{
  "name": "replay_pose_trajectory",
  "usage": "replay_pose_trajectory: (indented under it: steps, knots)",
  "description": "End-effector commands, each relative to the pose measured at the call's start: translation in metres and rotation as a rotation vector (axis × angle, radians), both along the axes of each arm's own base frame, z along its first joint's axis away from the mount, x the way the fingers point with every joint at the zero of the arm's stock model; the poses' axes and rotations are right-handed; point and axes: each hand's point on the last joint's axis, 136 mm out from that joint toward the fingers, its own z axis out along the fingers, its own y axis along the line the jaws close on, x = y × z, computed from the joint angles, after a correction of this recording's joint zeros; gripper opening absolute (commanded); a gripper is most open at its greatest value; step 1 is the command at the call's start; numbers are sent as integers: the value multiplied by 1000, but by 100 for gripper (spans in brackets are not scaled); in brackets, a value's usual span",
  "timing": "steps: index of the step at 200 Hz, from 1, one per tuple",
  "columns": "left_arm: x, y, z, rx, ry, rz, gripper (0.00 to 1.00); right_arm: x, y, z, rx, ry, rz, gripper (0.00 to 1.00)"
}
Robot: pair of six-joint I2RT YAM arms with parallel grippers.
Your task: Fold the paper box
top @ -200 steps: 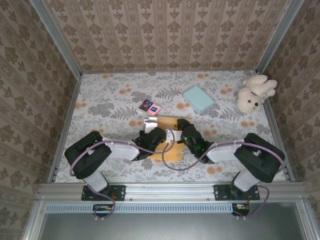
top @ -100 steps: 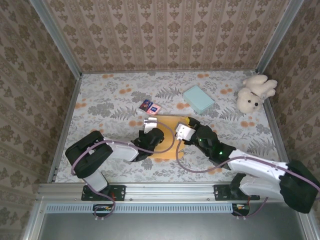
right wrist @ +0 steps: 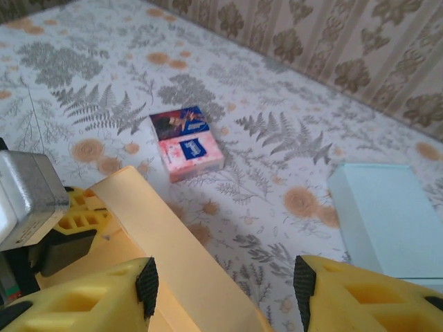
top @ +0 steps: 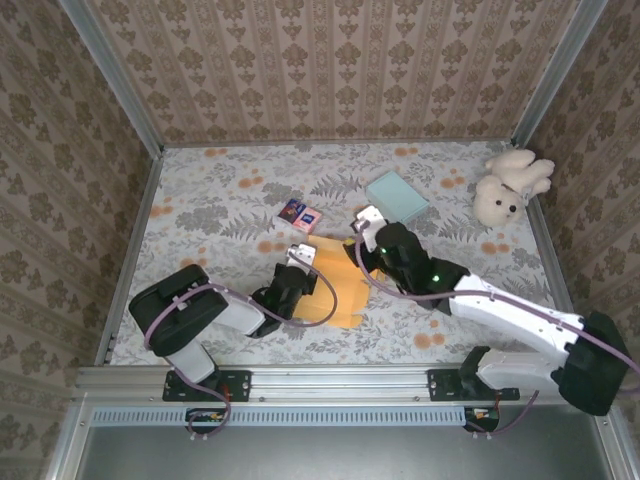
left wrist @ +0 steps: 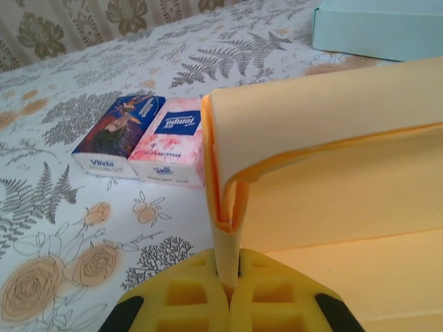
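The paper box (top: 340, 285) is a yellow-orange card sheet lying mid-table, partly folded. In the left wrist view its folded edge flap (left wrist: 325, 131) stands upright. My left gripper (left wrist: 234, 268) is shut on the flap's lower corner, and in the top view the left gripper (top: 298, 270) sits at the box's left edge. My right gripper (right wrist: 221, 287) is open above the box's far strip (right wrist: 166, 238), with nothing pinched between its fingers (right wrist: 90, 304). From above, the right gripper (top: 362, 243) hovers at the box's back right corner.
Two tissue packs (top: 301, 213) lie just behind the box, close to both grippers. A flat teal box (top: 397, 197) lies at the back right. A white plush bear (top: 510, 185) rests near the right wall. Patterned walls close in the table on three sides.
My right arm has stretched out and its gripper risen over the box's back right corner, opening wider. The left gripper has barely moved, still clamping the flap.
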Motion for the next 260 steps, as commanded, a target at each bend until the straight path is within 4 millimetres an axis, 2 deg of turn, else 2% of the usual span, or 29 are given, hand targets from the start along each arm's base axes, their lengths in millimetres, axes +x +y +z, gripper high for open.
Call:
replay_pose_trajectory:
  steps: [1, 25, 27, 36, 67, 100, 130, 175, 206, 236, 260]
  knots:
    - [-1, -2, -7, 26, -9, -111, 0, 4, 15, -14, -34, 103, 30, 58]
    - [0, -8, -11, 4, 10, -188, 0, 13, 31, -22, -32, 143, 85, 59]
    - [0, -9, -11, 4, 13, -196, 0, 15, 33, -29, -40, 159, 87, 59]
    - [0, -14, -13, 7, 20, -226, 0, 19, 37, -36, -26, 188, 104, 59]
    - [2, -23, -21, 25, 35, -276, 0, 33, 44, -53, 61, 270, 137, 58]
    - [8, -28, -27, 39, 60, -285, 0, 44, 53, -70, 77, 305, 156, 58]
    - [11, -33, -32, 41, 74, -293, 0, 54, 56, -84, 75, 332, 156, 58]
    - [15, -35, -37, 39, 83, -291, 0, 65, 57, -94, 107, 361, 151, 57]
    - [33, -20, -34, 42, 81, -146, 1, 61, 53, -109, 82, 385, 148, 56]
    - [49, 3, -29, 27, 99, 31, 2, 57, 51, -109, 104, 389, 153, 54]
    - [52, 3, -26, -5, 107, 57, 4, 53, 55, -109, 125, 406, 167, 53]
